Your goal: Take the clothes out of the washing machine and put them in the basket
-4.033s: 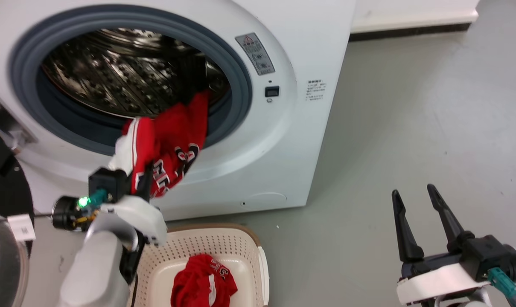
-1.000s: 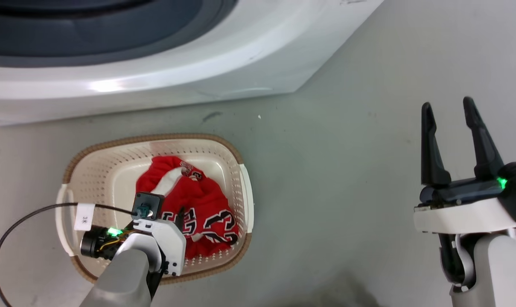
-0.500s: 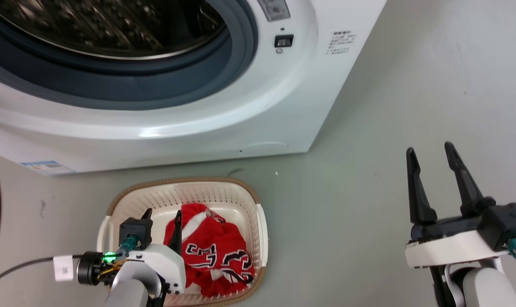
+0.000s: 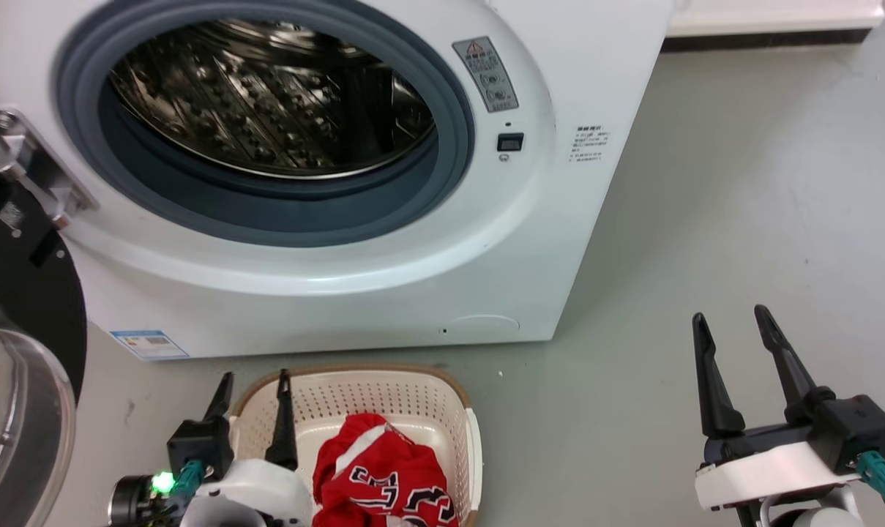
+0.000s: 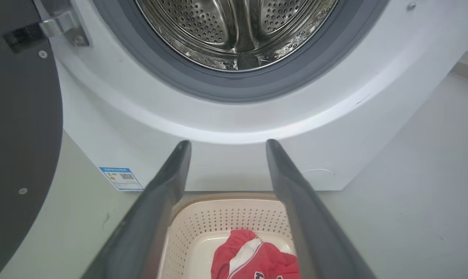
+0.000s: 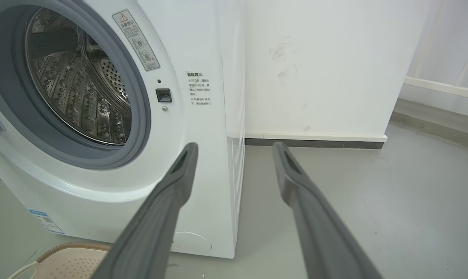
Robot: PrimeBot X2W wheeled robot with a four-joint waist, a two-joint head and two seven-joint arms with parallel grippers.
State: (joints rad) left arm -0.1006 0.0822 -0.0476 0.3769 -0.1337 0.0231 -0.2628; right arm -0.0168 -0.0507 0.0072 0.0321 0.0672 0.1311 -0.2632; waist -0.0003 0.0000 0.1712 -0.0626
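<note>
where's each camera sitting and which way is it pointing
Head view: on the head, looking forward and down at the washer, basket and clothes; left gripper and right gripper show, both open.
Left wrist view: low above the basket, facing the drum; own fingers.
Right wrist view: right of the washer, facing its front corner and wall; own fingers.
Shared: all show the drum.

Grey floor [image 4: 742,219]; washing machine [image 4: 413,293], basket [image 4: 383,399]
</note>
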